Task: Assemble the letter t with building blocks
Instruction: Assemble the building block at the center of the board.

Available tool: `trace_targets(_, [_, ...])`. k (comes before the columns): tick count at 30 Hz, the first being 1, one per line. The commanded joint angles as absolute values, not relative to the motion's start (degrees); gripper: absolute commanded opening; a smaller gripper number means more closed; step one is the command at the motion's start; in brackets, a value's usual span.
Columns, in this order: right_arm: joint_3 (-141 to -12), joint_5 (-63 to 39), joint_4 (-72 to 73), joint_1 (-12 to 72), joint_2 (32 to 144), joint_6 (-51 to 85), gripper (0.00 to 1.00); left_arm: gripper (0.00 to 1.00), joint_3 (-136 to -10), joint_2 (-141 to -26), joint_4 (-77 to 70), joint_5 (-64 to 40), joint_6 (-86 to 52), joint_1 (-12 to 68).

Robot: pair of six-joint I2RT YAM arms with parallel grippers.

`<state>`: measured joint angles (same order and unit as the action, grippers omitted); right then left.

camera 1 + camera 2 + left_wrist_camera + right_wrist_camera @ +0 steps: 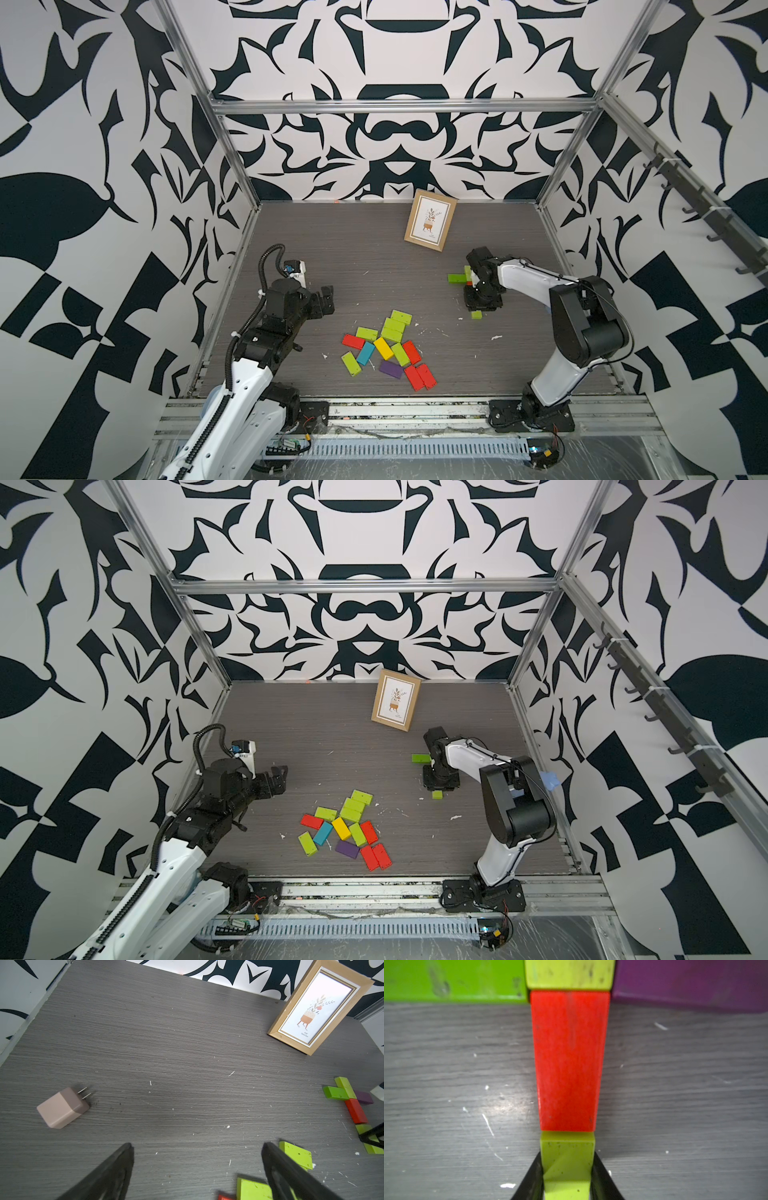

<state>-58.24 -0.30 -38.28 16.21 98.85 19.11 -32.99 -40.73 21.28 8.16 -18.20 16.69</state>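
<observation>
Five building blocks [351, 1103] sit joined as a t-shape on the right side of the grey table [353, 249], in front of the wooden picture frame [430, 220] that leans near the back wall. The crossbar is a darker green block [452, 979] and a purple block [691, 982], lying to either side of a top lime block [570, 973]. Below it runs the stem: a red block [568, 1059] butts end to end against the top lime block, and a bottom lime block [568, 1147] meets the red block's other end. The right gripper [568, 1178] points straight down over the stem, its jaws drawn in tight on the long sides of the bottom lime block; in both top views only the block's near end pokes out from under the gripper. About a dozen more blocks form a loose pile [388, 349] at the middle front of the table, well apart from the letter: mostly lime and red, with one yellow block [383, 348], one blue block [366, 353] and one purple spare [390, 369], many of them touching or overlapping. The left gripper [326, 297] hangs over the table to the left of the pile with its jaws spread wide and nothing between them. A pinkish charger plug [62, 1108] lies on its side in the left wrist view.
</observation>
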Motion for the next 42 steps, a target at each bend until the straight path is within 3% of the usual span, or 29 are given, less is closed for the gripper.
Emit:
trace_targets(1, [-58.7, 0.5, -35.0, 15.9, 100.5, 19.6, 0.35, 1.00, -33.7, -40.7, 20.9, 8.6, -18.3, 16.7])
trace_targets(9, [-58.7, 0.7, -35.1, 15.9, 100.7, 19.6, 0.36, 1.00, -33.6, -40.5, 21.1, 8.6, -18.4, 16.7])
trace_targets(23, [-58.5, 0.9, -36.6, 15.9, 100.0, 19.1, 0.53, 1.00, -33.6, -40.3, 21.3, 8.6, -18.6, 16.7])
trace_targets(31, [-59.5, 0.0, -39.3, 15.9, 93.3, 15.2, 0.62, 1.00, -33.6, -40.2, 21.4, 8.6, -18.6, 16.7])
trace_targets(36, [-59.9, -2.7, -40.2, 16.1, 86.1, 13.6, 0.74, 1.00, -33.6, -40.2, 21.4, 8.7, -18.5, 16.7])
trace_targets(42, [-60.7, -5.0, -42.7, 18.4, 79.6, 13.6, 0.75, 1.00, -33.8, -40.1, 21.5, 9.0, -18.4, 16.7])
